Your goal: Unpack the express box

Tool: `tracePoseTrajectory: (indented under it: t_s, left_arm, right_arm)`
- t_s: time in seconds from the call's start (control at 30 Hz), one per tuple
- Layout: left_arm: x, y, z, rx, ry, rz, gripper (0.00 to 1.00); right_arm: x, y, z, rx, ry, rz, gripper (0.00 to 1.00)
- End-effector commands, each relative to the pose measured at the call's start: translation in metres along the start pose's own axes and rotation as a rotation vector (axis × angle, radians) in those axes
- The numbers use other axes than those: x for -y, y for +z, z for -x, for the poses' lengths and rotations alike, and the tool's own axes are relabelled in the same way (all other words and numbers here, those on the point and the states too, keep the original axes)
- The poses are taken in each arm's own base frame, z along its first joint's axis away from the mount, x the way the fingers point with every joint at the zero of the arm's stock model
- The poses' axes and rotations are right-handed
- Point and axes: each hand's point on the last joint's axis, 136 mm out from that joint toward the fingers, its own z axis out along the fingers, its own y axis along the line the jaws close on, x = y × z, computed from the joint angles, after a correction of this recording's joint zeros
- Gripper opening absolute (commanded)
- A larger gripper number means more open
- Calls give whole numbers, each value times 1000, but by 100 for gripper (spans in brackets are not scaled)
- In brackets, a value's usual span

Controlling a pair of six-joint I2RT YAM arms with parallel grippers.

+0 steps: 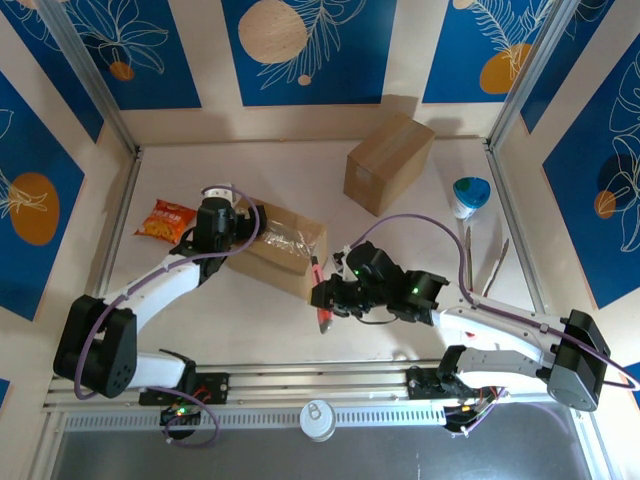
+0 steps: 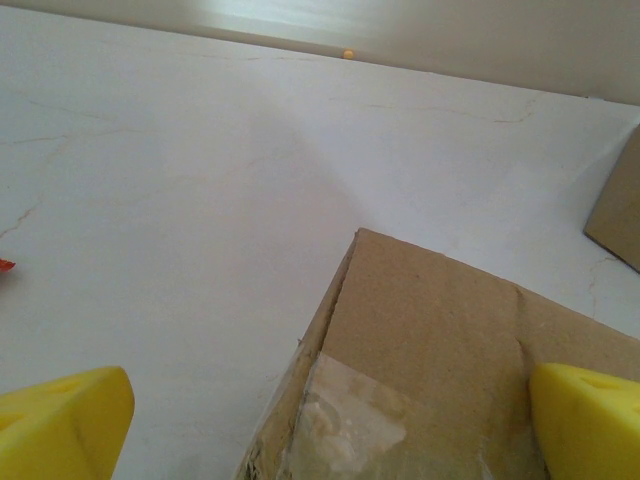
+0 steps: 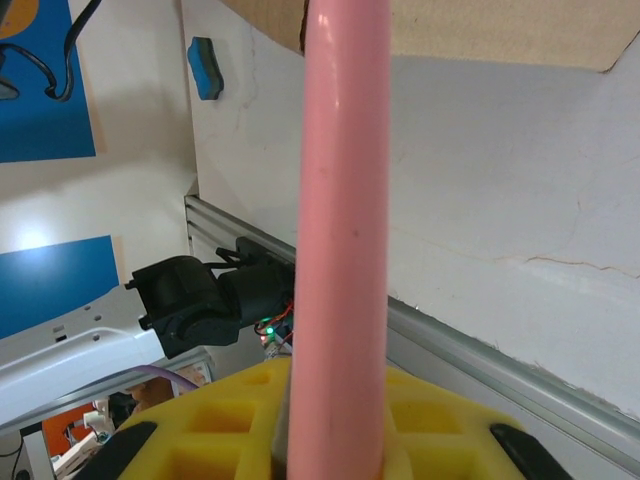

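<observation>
Left jaws: released and spread wide; my yellow fingertips [image 2: 62, 418] stand one on each side of a corner of the express box [image 1: 283, 245], just above the cardboard.
Right jaws: clenched on the pink tool [image 1: 321, 295], which runs straight out from between my yellow pads [image 3: 235, 425].
Express box: brown cardboard with a patch of clear tape on top, lying a little left of the middle of the worktop [image 1: 260, 325]. My left wrist is at its far-left end.
Pink tool: slim and rod-shaped, tilted slightly off the near-to-far line. Its far end reaches the near-right edge of the express box; I cannot tell whether it touches.
Second carton [image 1: 388, 160]: closed, standing toward the far-right corner, well apart from the express box.
Snack packet [image 1: 165, 220]: orange, flat on the worktop near the left edge, just beside my left wrist.
Cup [image 1: 471, 195]: blue and white, near the right edge, apart from the second carton.
</observation>
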Motion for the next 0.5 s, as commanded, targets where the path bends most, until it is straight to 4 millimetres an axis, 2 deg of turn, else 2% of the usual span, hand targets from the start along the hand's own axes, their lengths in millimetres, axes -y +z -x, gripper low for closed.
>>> tracePoseTrajectory:
  t_s: [0.0,0.47]
  left_arm:
    - [-45,4,-110,-356,56,159,100]
    - [-45,2,-108,-353,53,156,100]
  right_arm:
    - [-12,0,-26,-95,-39,64,0]
    - [-17,-15,-31,-68,-63,68,0]
